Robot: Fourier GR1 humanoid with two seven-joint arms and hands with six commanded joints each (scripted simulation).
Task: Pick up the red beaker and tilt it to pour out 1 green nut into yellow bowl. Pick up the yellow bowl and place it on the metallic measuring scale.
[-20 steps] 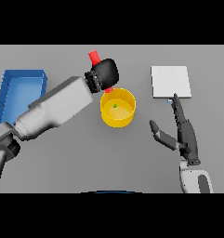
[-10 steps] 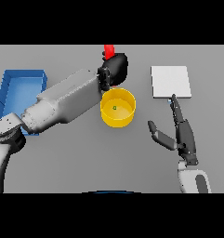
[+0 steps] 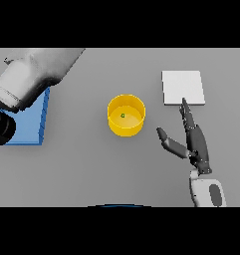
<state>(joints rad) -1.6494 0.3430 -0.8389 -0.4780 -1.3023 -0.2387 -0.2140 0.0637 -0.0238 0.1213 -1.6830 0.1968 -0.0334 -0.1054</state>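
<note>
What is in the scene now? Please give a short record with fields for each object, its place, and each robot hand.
yellow bowl: upright at table centre, untouched
green nut: inside the yellow bowl
measuring scale: flat plate, right of the bowl and farther back, nothing on it
blue tray: left side, partly hidden by the left arm
red beaker: not visible
right robot hand: open, fingers straight, right of the bowl, in front of the scale
left robot hand: out of view

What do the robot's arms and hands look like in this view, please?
The left arm is a thick, rounded white and light grey casing with a darker joint near the edge. The right hand is dark grey, with slender fingers and a thumb, on a white wrist segment bearing a grey oval inset.
</note>
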